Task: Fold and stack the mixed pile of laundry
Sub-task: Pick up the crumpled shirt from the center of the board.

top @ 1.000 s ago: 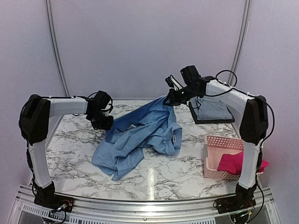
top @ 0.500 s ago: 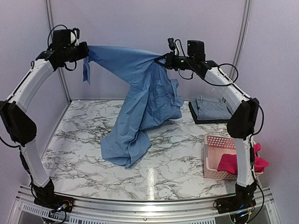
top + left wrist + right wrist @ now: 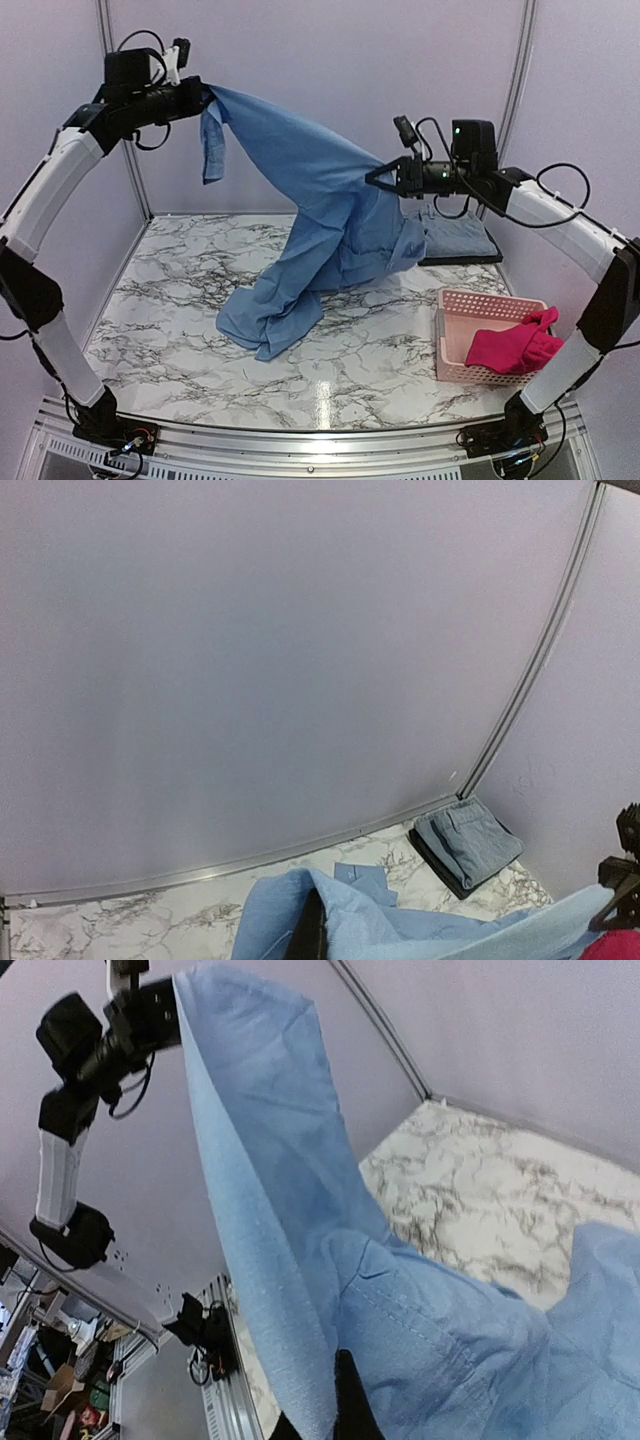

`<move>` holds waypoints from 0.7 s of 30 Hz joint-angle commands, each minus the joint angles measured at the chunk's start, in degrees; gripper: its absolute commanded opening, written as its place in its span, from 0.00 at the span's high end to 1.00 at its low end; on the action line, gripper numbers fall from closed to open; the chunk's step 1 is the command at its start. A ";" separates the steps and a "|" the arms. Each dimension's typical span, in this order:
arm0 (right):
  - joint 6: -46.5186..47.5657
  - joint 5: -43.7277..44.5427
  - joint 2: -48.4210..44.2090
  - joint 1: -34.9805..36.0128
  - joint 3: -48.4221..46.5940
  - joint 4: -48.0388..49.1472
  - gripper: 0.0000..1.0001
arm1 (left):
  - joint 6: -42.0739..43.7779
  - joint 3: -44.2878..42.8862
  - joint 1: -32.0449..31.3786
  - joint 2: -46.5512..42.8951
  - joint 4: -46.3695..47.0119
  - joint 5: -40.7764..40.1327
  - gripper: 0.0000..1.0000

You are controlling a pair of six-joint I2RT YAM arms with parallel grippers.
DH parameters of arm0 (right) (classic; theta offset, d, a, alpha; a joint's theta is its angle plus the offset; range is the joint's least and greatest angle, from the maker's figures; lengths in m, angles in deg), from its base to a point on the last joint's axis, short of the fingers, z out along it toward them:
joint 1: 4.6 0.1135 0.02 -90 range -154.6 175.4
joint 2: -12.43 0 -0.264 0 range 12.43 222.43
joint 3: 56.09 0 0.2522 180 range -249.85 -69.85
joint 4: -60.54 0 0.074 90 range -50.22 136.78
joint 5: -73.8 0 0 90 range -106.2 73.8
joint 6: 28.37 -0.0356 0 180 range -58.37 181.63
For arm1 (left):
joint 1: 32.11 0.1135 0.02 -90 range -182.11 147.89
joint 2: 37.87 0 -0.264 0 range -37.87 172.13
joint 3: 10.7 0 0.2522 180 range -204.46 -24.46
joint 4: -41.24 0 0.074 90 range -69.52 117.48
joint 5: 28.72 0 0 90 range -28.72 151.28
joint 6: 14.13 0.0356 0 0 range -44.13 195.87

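The light blue shirt [image 3: 320, 200] hangs stretched between both grippers, its lower end trailing on the marble table [image 3: 160, 300]. High at the back left, my left gripper [image 3: 200, 98] is shut on one shirt edge. Lower, at centre right, my right gripper [image 3: 382, 180] is shut on another. In the left wrist view the shirt [image 3: 400, 925] wraps the gripper [image 3: 315, 932]. The right wrist view shows shirt fabric [image 3: 440, 1330] draped over the gripper [image 3: 345, 1400]. The magenta-red garment [image 3: 515, 345] lies in the pink basket [image 3: 455, 305].
A folded grey-blue garment [image 3: 455, 232] rests on a dark tray [image 3: 460, 260] at the back right; it also shows in the left wrist view, folded garment [image 3: 470, 840]. The pink basket stands at the front right. Purple walls enclose the table on three sides.
Both grippers lifted the shirt off the table. Over the last half second the right gripper came down and to the right while the left stayed high, stretching the cloth.
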 commanded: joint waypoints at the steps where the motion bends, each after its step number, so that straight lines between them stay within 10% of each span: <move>1: 4.43 0.25 -2.65 -0.79 14.76 -4.98 1.00 | -1.27 -9.58 -0.99 15.26 -2.90 -1.11 1.00; 3: 4.99 0.36 -3.86 -0.81 20.07 -5.81 1.00 | -2.39 -18.65 -2.65 24.18 -5.90 -3.34 0.99; 9: 4.90 0.96 -7.64 -2.57 26.20 -7.69 1.00 | -7.99 -19.69 -2.10 35.95 -13.28 -6.31 0.26; 14: 4.41 0.10 -8.57 -5.10 26.75 -8.76 1.00 | -5.61 3.49 -2.23 22.11 -13.63 -12.49 0.10; 21: 0.31 -0.36 -9.93 -9.27 31.70 -5.07 1.00 | -5.29 32.77 -3.18 9.14 -13.57 -9.43 0.14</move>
